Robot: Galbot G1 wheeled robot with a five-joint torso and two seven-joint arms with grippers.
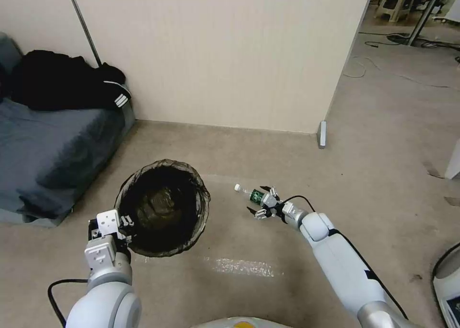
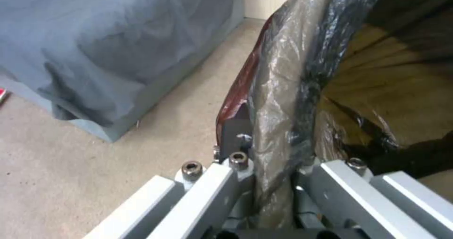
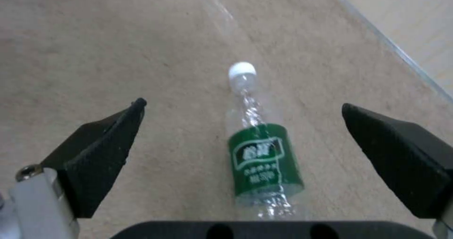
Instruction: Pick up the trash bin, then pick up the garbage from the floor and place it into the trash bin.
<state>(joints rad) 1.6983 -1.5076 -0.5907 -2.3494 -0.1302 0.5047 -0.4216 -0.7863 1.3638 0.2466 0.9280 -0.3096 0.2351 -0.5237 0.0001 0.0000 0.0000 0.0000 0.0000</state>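
Already done: left pincer (image 1: 125, 226) clamps rim of trash bin (image 1: 163, 208), bin held beside bed (image 1: 48, 155). Right pincer (image 1: 262, 204) wide open, empty, around clear bottle (image 1: 247, 193) lying on floor (image 1: 287, 241). Left to do: grasp bottle, drop in bin.

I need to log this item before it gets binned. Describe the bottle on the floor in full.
The bottle is clear, thin, crinkled-looking plastic with a white cap and a green label printed in white. It looks empty and lies on its side on the beige floor, to the right of the bin, cap pointing away from the robot. The right pincer is open, its fingers either side of the bottle and clear of it.
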